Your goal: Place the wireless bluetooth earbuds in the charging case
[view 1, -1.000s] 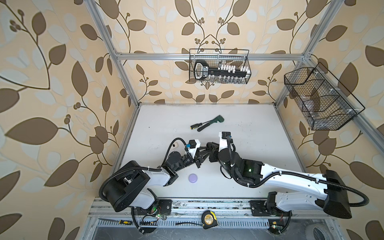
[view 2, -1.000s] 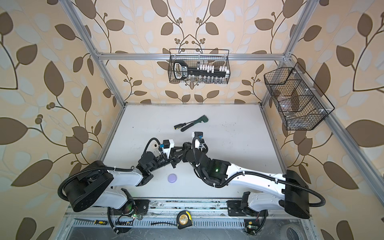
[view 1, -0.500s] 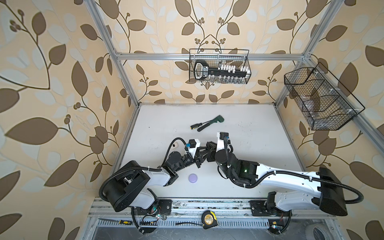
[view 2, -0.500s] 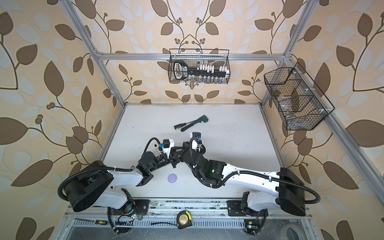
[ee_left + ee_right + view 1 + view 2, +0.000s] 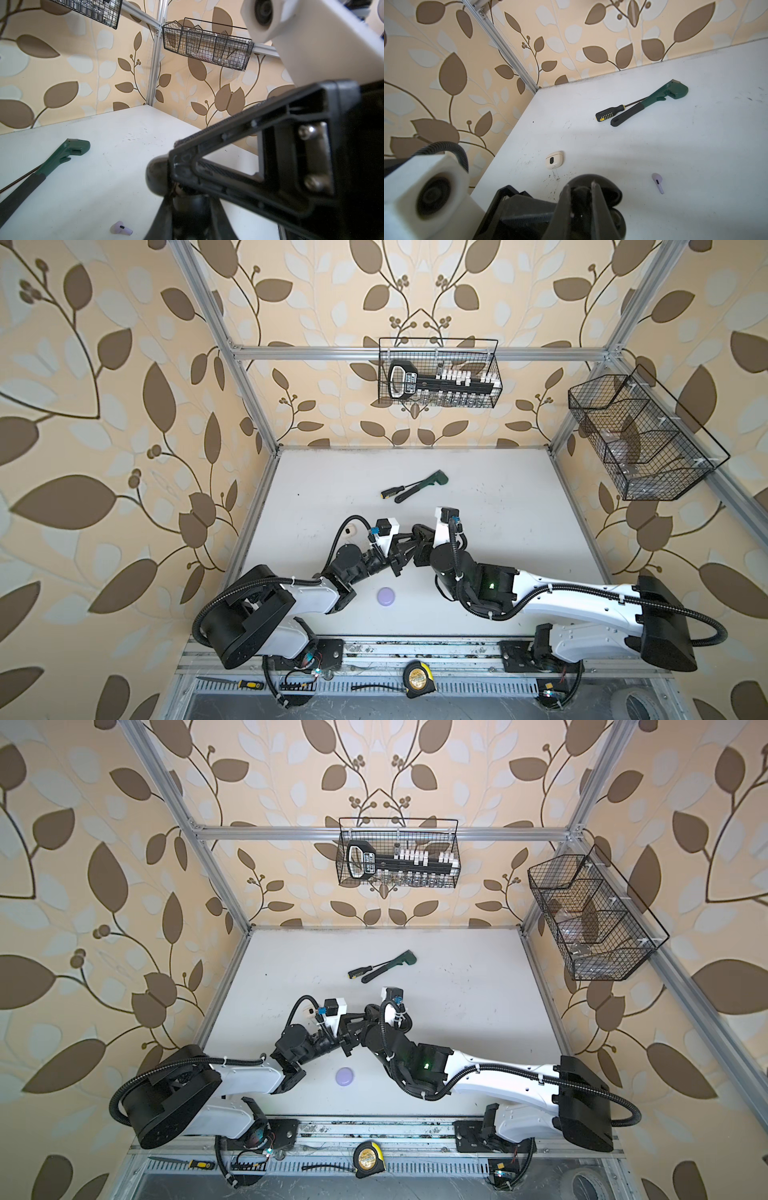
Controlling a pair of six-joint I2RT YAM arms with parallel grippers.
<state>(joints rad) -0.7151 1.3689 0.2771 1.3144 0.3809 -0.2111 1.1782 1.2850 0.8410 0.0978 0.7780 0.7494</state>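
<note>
Insertion seems in hand: the left gripper (image 5: pixel 187 198) clamps the open black case (image 5: pixel 609 188), the right gripper (image 5: pixel 580 190), nearly closed, sits over its cavity, a lilac earbud (image 5: pixel 657 183) lies on the table (image 5: pixel 695 145); next needs careful alignment.

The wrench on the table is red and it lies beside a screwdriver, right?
Not quite. The wrench is green, not red, as the right wrist view shows. It does lie on the table beside the screwdriver.
</note>
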